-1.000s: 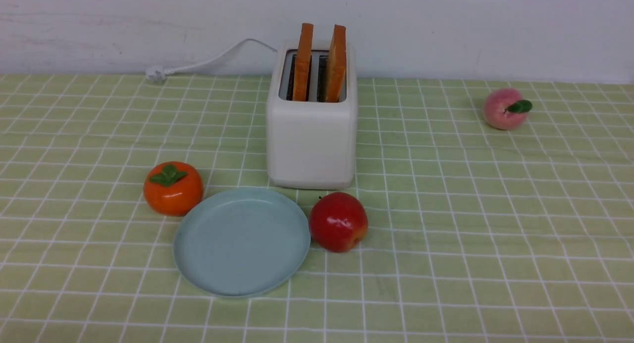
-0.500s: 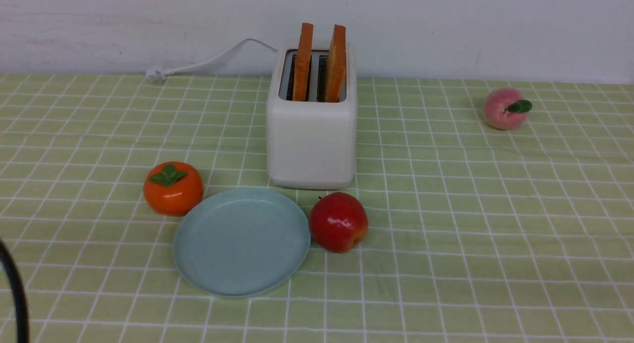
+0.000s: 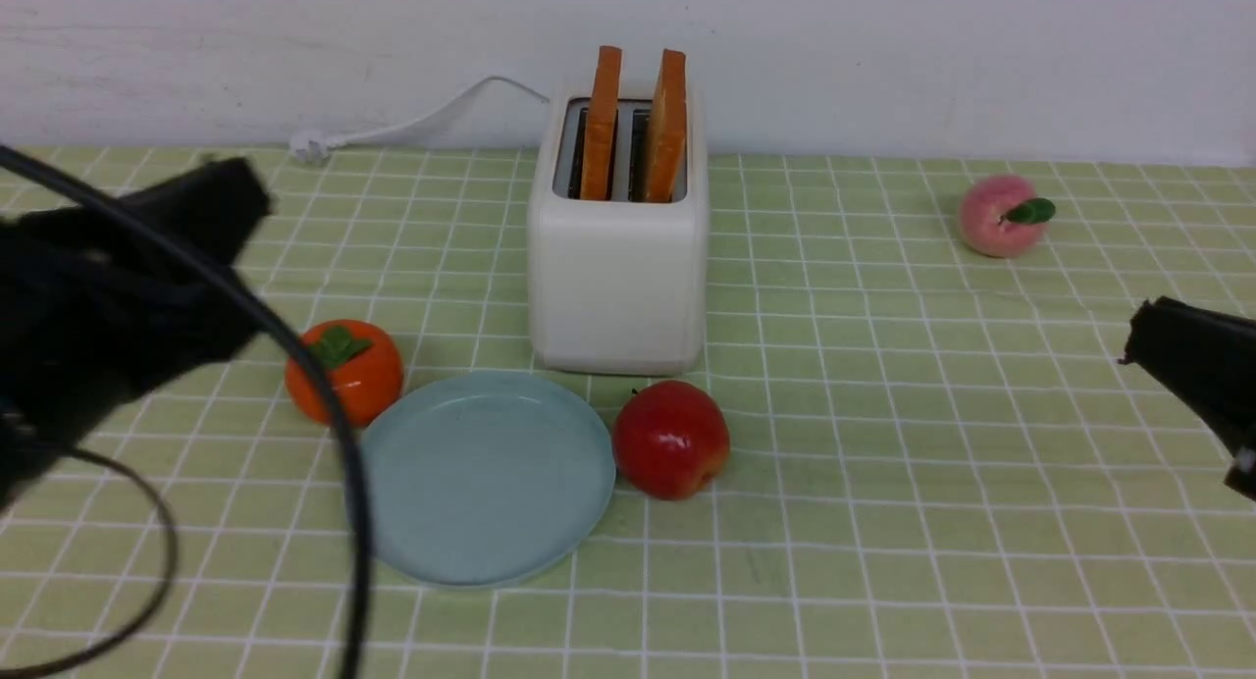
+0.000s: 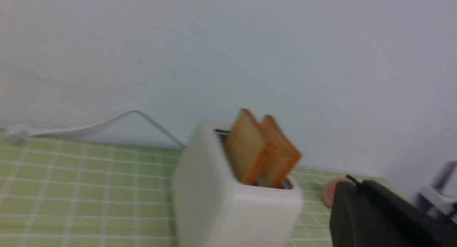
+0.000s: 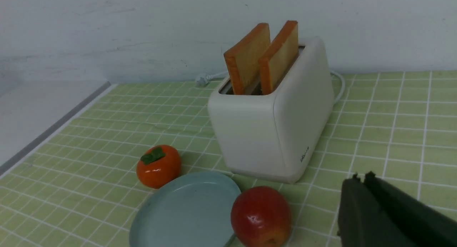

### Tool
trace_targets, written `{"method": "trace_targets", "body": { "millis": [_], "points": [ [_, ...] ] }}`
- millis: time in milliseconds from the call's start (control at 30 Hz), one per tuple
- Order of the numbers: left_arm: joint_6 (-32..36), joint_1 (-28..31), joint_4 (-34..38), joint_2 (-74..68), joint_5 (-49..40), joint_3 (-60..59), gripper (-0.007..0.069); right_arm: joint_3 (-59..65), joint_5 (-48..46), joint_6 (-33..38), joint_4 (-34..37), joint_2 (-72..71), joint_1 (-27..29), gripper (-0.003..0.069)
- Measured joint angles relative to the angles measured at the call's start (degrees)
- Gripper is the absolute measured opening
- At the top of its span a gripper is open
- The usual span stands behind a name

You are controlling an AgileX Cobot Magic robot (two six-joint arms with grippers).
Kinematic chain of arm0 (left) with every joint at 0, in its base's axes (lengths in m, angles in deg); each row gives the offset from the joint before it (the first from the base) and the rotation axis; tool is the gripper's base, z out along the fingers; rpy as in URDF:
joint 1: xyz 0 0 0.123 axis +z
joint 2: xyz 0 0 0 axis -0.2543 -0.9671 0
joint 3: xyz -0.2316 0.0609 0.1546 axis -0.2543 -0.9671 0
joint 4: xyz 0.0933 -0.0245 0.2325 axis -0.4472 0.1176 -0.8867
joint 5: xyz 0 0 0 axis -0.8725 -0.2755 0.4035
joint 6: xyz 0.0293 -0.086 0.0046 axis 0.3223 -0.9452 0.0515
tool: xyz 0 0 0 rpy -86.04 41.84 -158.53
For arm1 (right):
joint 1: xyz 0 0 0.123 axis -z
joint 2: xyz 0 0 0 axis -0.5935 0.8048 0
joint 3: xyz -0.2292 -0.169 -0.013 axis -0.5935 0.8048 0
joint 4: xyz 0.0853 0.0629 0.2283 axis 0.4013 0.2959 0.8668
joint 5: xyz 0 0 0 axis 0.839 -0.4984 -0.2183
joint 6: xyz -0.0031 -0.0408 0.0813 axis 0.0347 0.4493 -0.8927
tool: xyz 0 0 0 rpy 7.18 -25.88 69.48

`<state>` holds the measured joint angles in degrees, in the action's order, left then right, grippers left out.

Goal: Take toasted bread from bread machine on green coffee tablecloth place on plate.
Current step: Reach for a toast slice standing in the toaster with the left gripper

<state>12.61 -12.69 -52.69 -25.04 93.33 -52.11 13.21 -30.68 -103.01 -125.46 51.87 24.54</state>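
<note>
At the top centre of the front view, a white toaster [image 3: 618, 287] stands on the green checked tablecloth [image 3: 883, 561], close to the wall [image 3: 883, 61]. Two slices of toast, the left slice [image 3: 601, 125] and the right slice [image 3: 667, 128], stick up out of its slots, one in each. A white cord [image 3: 432, 118] runs from behind the toaster to a plug [image 3: 310, 146] at the upper left.

Left of centre, below the toaster, lies a pale blue plate [image 3: 486, 483] with nothing on it. An orange persimmon [image 3: 358, 380] sits at its upper left edge, partly behind a dark cable [image 3: 285, 336], and a red apple [image 3: 671, 441] is just beside its right edge. A pink peach [image 3: 1003, 216] with a green leaf rests at the upper right.

The left gripper [image 3: 231, 193], blurred, reaches in at the left side of the frame, its jaws closed. The right gripper [image 3: 1153, 331] enters at the right edge, its jaws closed too. Both are well apart from the toast and hold nothing.
</note>
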Motion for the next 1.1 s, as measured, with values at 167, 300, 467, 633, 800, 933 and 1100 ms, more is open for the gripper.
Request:
{"method": "trace_targets", "body": {
  "millis": [167,300,467,633,800,933,1100],
  "points": [
    [1.07,-6.33,-0.05,-14.82,11.64,4.53,-0.0004,-0.08,1.78,0.17,0.0,-2.57,0.0,0.0013],
    [1.07,-6.46,-0.05,-25.45,13.08,10.62,0.008,-0.2,2.08,1.44,0.0,-5.69,0.0,0.0013],
    [1.24,-6.46,-0.05,-34.78,16.99,17.05,0.026,-0.2,2.51,2.48,-0.12,-8.77,0.0,0.0015],
    [4.03,-6.46,0.01,-40.62,18.38,21.76,0.0375,-0.2,2.62,2.75,-0.12,-10.05,0.0,0.0019],
    [12.8,-6.46,5.77,-47.69,18.44,28.15,0.0414,-0.2,4.51,2.89,-0.12,-10.05,0.0,0.0022],
    [21.47,-6.46,15.43,-52.68,18.44,33.81,0.0417,-0.2,5.82,3.3,-0.12,-10.05,0.0,0.0025],
    [27.83,-6.46,20.43,-56.53,18.44,38.67,0.0417,-0.2,5.82,4.47,-0.12,-10.05,0.0,0.0032]
  ]
}}
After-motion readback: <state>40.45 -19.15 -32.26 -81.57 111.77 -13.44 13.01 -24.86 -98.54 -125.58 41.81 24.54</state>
